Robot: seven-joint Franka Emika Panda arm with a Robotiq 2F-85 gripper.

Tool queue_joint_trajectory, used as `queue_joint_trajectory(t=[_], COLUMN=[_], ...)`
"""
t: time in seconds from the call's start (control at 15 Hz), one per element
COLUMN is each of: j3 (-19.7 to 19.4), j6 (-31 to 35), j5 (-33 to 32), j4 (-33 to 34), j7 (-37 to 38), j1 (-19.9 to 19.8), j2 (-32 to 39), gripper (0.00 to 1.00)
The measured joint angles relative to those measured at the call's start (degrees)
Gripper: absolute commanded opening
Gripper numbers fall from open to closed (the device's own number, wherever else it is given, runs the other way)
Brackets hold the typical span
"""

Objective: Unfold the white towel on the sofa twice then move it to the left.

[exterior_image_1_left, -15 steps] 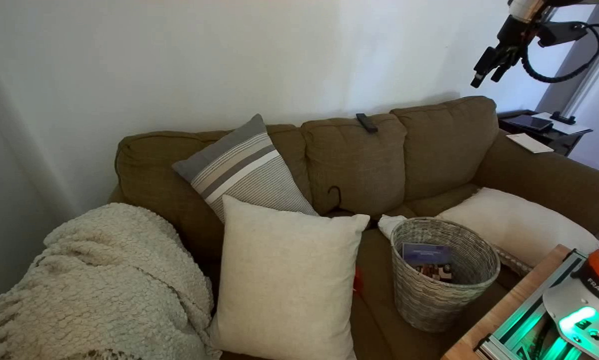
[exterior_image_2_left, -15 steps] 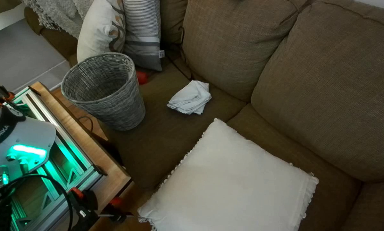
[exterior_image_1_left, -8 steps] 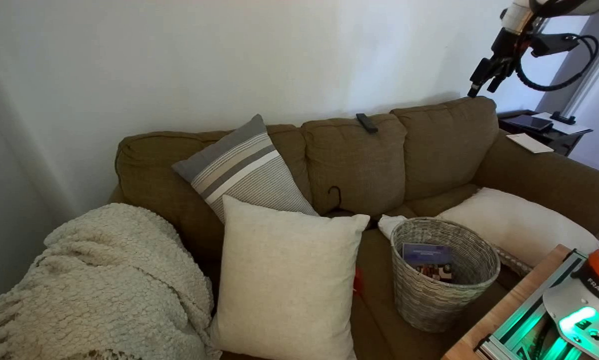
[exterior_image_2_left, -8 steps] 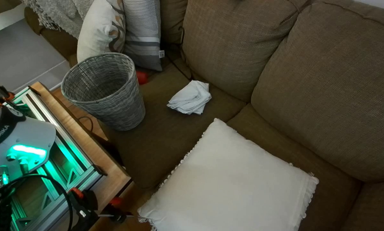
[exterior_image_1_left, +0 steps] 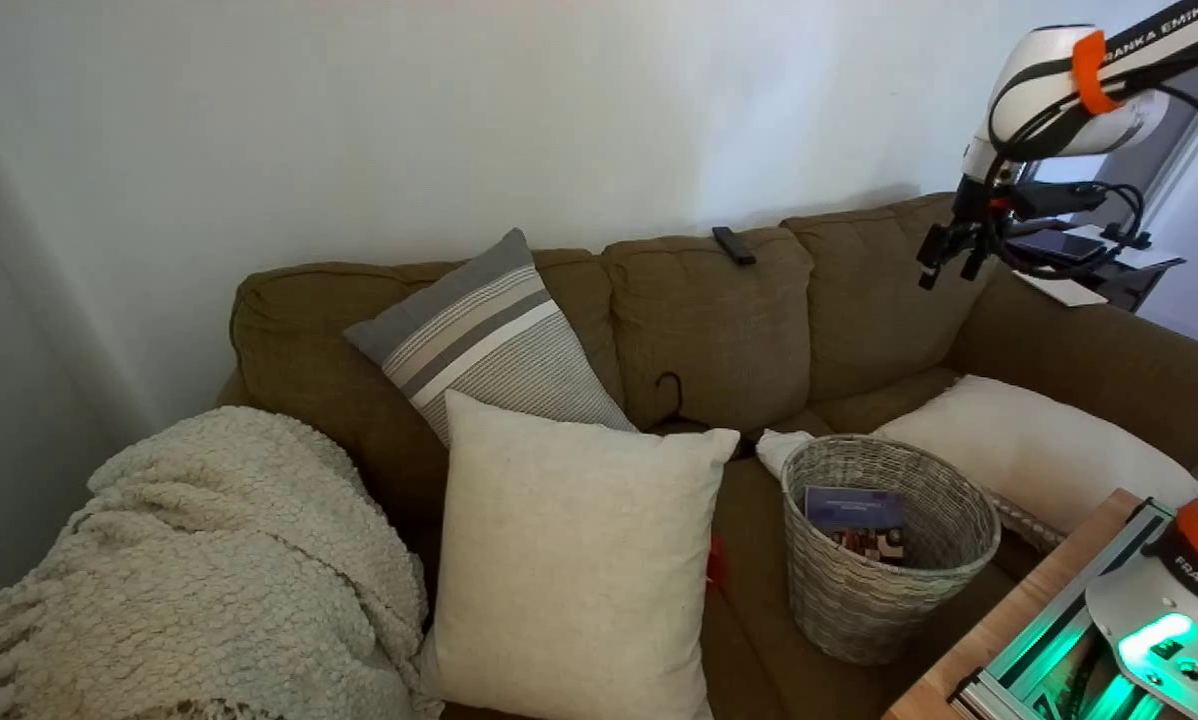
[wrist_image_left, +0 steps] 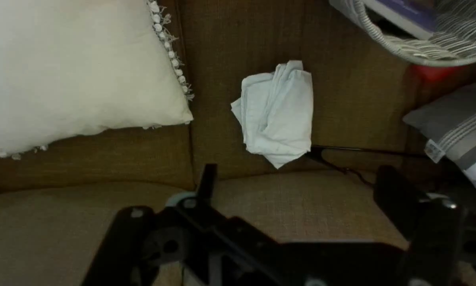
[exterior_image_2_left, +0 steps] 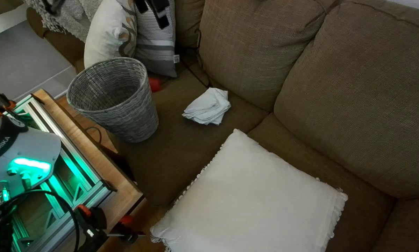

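The white towel (exterior_image_2_left: 207, 106) lies folded in a small layered stack on the seat of the brown sofa (exterior_image_2_left: 353, 87). In the wrist view the towel (wrist_image_left: 279, 111) is above the centre, one corner pointing at the back cushion. In an exterior view only a bit of the towel (exterior_image_1_left: 782, 447) shows behind the basket. My gripper (exterior_image_1_left: 949, 272) is open and empty, in the air in front of the right back cushion, well above the seat. Its fingers also show at the top of an exterior view (exterior_image_2_left: 151, 14). In the wrist view the spread fingers (wrist_image_left: 297, 174) are apart from the towel.
A wicker basket (exterior_image_2_left: 118, 105) with books inside stands beside the towel. A white fringed pillow (exterior_image_2_left: 258, 196) lies on its other side. A dark hanger (wrist_image_left: 357, 149) touches or nearly touches the towel's edge. A striped pillow (exterior_image_1_left: 519, 340) and cream pillow (exterior_image_1_left: 579, 550) lean farther along.
My gripper has moved down and slightly toward the basket side, from high by the wall to in front of the back cushion. Its fingers stay open. The towel has not moved.
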Motion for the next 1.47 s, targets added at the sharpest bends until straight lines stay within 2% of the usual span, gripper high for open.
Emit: queue_joint_trajectory(t=[0.2,0.4,0.93,1.0,1.2,1.33,1.47], j3=[-1.0,-1.8,-1.7,-1.5,-0.8,0.1,1.4], j6=[5.3,5.3,5.4,5.6,6.8,7.7,9.5], j5=[-3.0,-3.0,-2.9,-1.3,9.0,14.8,18.1], j4=[-2.8,-2.4,-1.3,-1.3,-0.8,0.5,2.8], j7=[1.1,0.8,0.7,-1.0,-13.8,-21.6,-26.2], j1=[-2.6,-3.1,-2.9,-2.8,-2.2,-2.3,-3.0], j2=[4.9,9.8,10.8,11.2,15.0,19.8,25.9], gripper=[1.0,1.0,1.0,1.0,1.0,1.0,1.0])
